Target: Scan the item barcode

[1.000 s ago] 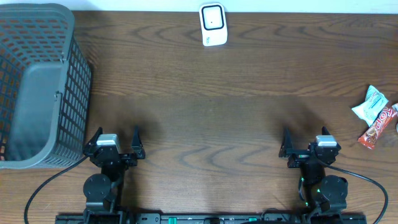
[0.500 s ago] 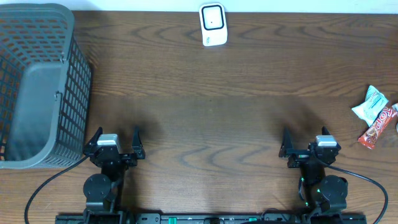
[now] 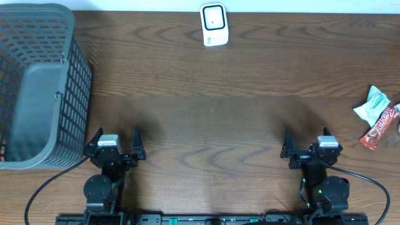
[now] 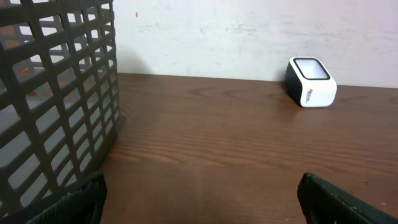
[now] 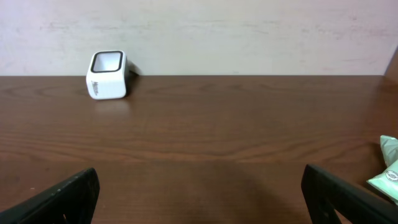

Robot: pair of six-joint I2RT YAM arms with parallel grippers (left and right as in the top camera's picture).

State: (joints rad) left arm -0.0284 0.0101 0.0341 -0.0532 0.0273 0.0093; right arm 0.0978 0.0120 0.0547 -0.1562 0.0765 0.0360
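Far right, red snack wrapper [image 3: 380, 127], lettered TOP

A dark mesh basket [image 4: 56, 93] fills the frame's left. A white scanner [image 4: 311, 82] sits upper right on the brown bench [image 4: 217, 143]. The claw [image 4: 208, 202] gapes wide along the bottom.

The basket [image 3: 78, 94] runs off the overhead view's left edge. The pale green packet [image 5: 388, 168] is cut by the right wrist view's right edge. Both wrist views crop their fingers [image 4: 74, 202] at the bottom.
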